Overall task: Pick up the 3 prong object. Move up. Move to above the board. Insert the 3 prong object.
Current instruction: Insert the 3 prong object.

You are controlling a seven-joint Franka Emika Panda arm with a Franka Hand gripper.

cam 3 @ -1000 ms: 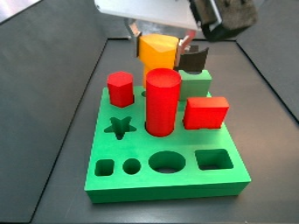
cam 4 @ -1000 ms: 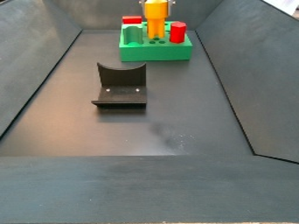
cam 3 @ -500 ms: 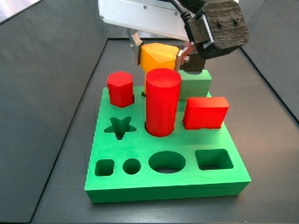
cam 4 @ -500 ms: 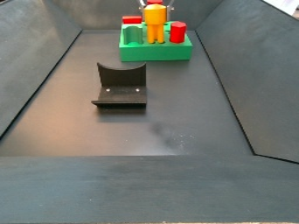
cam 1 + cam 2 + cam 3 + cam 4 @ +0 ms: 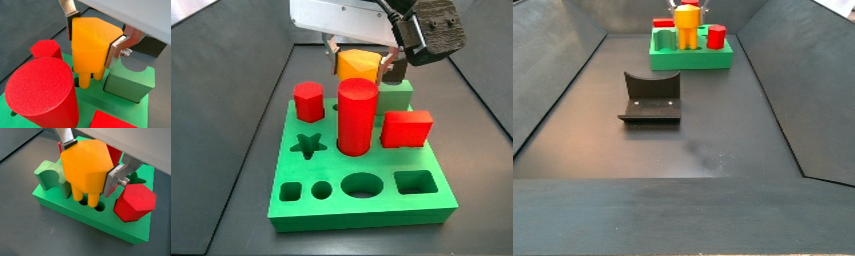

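My gripper (image 5: 89,165) is shut on the 3 prong object (image 5: 85,165), an orange-yellow piece with a blocky top, and holds it upright over the far end of the green board (image 5: 73,215). Its prongs (image 5: 85,198) point down and their tips are still out of the small holes in the board. In a wrist view the piece (image 5: 91,42) sits between the silver fingers (image 5: 117,49). In one side view the gripper (image 5: 362,62) (image 5: 688,12) and piece (image 5: 358,66) (image 5: 688,32) stand behind the red cylinder (image 5: 356,116), above the board (image 5: 358,205) (image 5: 691,58).
On the board stand a red cylinder (image 5: 41,92), a red hexagonal block (image 5: 137,203) (image 5: 309,100), a red cube (image 5: 406,128) and a green arched block (image 5: 50,175) (image 5: 130,80) close beside the piece. The dark fixture (image 5: 651,97) stands on the floor mid-bin, between sloped walls.
The gripper has come down a little with the orange piece, which now sits lower behind the red cylinder. Nothing else has moved.
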